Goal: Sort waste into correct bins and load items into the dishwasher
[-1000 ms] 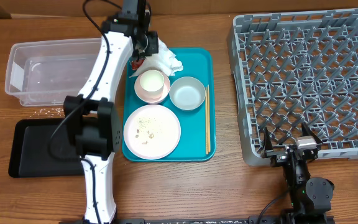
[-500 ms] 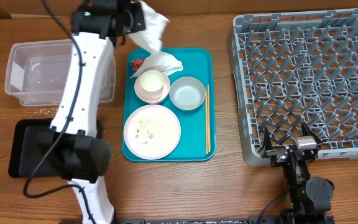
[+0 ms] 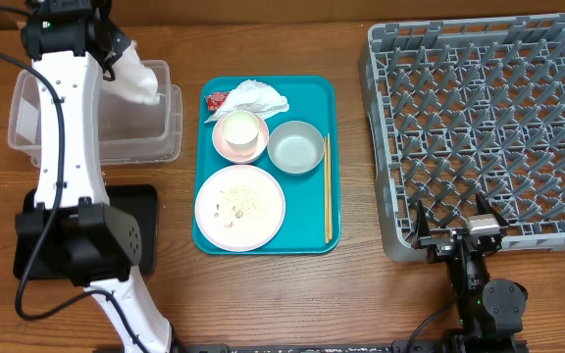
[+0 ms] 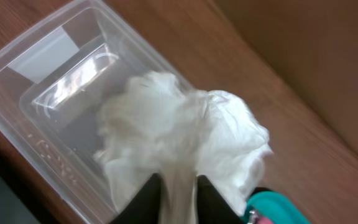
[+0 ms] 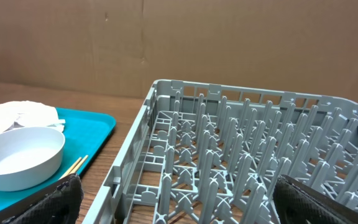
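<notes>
The brown wooden bench [image 3: 263, 294] is carrying everything. On the right, the big square grey plastic dish rack [image 3: 479, 127] with its upright pegs is sitting with nothing in it. The flat teal tray [image 3: 307, 224] is lying in the middle, and the clear rectangular plastic tub [image 3: 37, 108] is on the left.

The left pincer [image 4: 178, 186] is opening and letting go of a crumpled white paper napkin [image 4: 179, 130] over the tub's tray-side end. I can't tell whether the paper is touching the rim. It looks nearly weightless, soft and springy. I'd say a pinch on a gathered fold is the right hold, and that it may cling to the pads or drift when let go, so it should be let go low inside the walls.

On the tray, the large round pale pink plate [image 3: 240, 206] looks stiff, smooth and breakable, so I'd take it by the rim. A second crumpled white napkin [image 3: 258, 96] is lying at the far end, touching a small red wrapper [image 3: 216, 99].

The right pincer [image 5: 179, 199] is resting with its fingers spread wide, holding nothing, at the rack's near edge.
</notes>
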You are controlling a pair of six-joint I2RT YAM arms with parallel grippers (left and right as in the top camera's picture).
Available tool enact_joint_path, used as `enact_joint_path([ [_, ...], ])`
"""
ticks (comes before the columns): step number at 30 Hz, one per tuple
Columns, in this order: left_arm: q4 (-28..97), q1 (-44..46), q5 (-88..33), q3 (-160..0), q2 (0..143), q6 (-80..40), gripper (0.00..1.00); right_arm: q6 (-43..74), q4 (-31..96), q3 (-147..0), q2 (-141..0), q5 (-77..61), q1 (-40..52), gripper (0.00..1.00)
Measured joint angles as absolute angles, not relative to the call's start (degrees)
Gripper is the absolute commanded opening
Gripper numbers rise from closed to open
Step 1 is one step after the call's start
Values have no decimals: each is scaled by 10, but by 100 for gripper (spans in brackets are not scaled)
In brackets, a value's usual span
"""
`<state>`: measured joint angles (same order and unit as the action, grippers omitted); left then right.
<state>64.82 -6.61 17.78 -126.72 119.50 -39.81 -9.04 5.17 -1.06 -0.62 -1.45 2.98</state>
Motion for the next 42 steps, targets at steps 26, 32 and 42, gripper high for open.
enact_joint_path([
  [26,572,76,-157,-1267,1236,-78,86,-91,52,-11,-6,-15,30,100],
  [32,540,173,-57,-1267,1242,-28,88,-90,52,-11,-6,-15,30,100],
  [42,553,159,15,-1269,1340,4,92,-90,52,-11,-6,-15,30,100],
])
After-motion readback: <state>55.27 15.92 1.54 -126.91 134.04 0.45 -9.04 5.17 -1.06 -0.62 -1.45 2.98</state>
